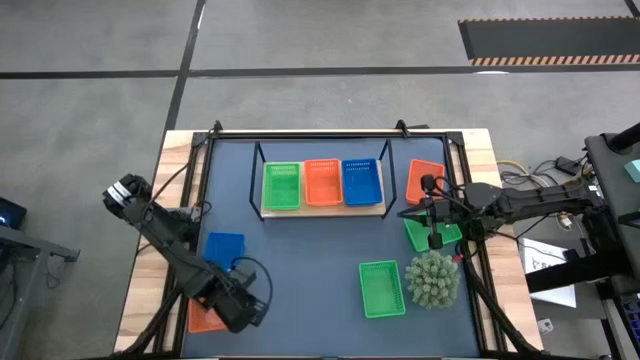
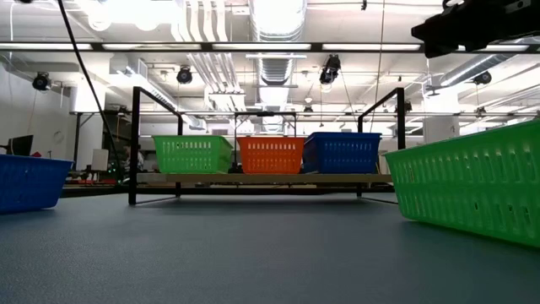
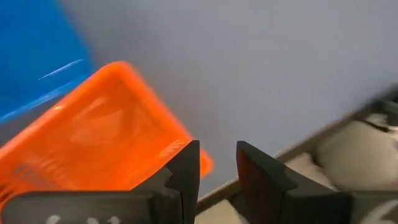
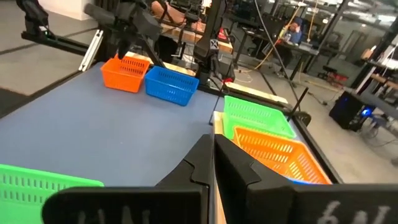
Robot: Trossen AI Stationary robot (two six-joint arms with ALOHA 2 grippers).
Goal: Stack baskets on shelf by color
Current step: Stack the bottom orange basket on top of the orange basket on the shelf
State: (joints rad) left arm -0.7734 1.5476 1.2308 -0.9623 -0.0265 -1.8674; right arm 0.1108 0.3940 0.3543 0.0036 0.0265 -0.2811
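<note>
The shelf holds a green basket, an orange-red one and a blue one side by side. Loose on the mat are a blue basket, an orange-red basket, two green baskets and another orange-red one. My left gripper is open beside the near-left orange-red basket's corner, with only mat between its fingers. My right gripper is shut above the mat by the right green basket.
A round spiky green plant ball sits at the near right beside a green basket. A black wire frame runs along the mat's far edge. Open mat lies in the middle, in front of the shelf.
</note>
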